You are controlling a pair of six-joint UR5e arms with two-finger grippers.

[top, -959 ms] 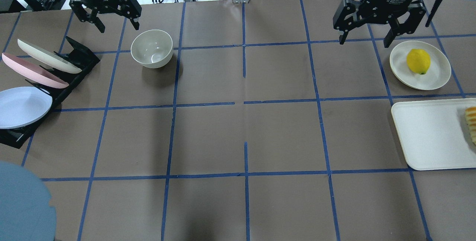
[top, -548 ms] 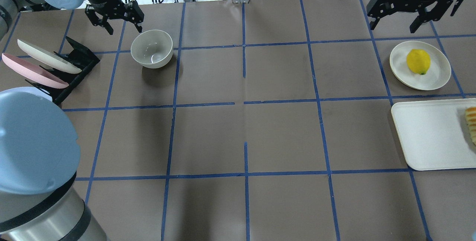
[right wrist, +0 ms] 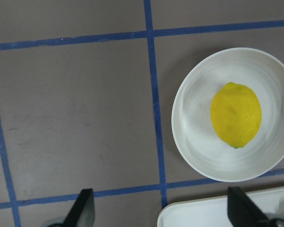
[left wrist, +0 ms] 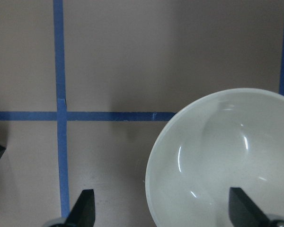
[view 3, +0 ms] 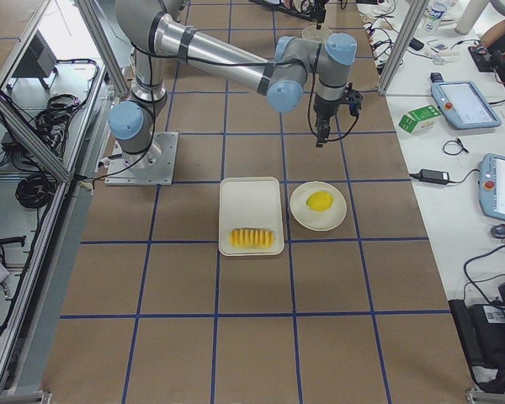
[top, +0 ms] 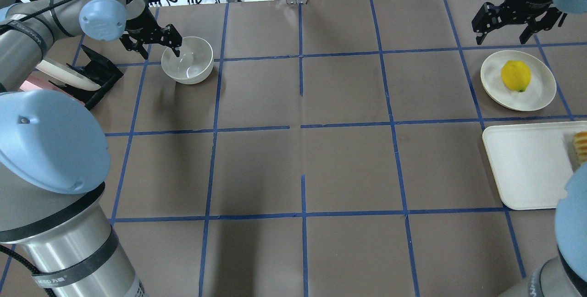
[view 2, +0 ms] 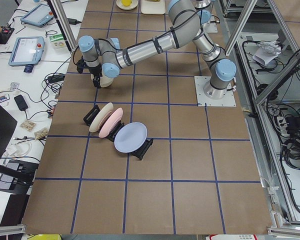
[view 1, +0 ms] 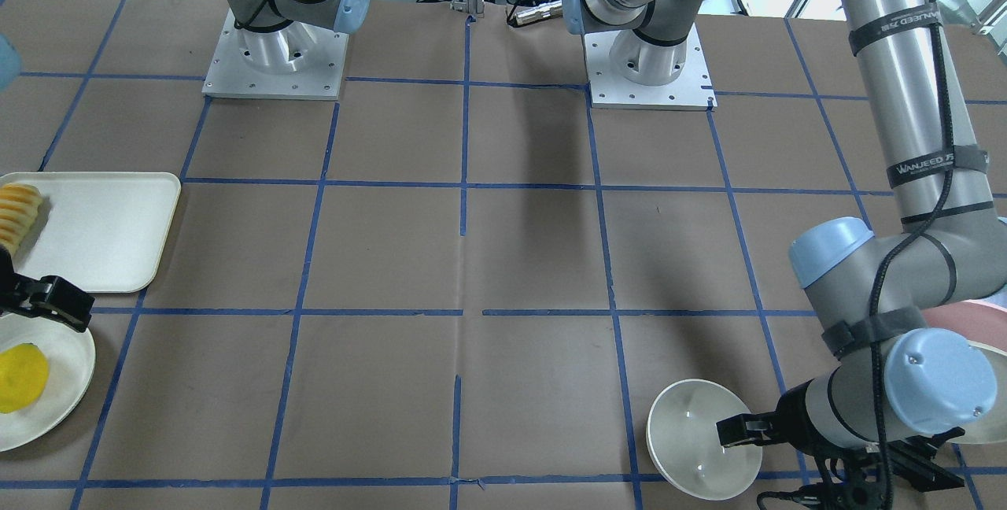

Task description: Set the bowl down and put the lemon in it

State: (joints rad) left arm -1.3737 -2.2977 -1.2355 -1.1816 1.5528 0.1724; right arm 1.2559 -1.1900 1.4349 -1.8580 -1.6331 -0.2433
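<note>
Altogether: one bowl point(top: 187, 60), one lemon point(top: 515, 75), three racked plates point(view 2: 112, 123).

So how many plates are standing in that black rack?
3: a cream plate at one end, a pink plate in the middle, a pale blue plate at the other. None look hidden.

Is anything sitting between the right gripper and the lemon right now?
Nothing visible. The right gripper hangs open just past the far rim of the plate, and the lemon lies alone on that plate, uncovered, with no other object beside it.
</note>
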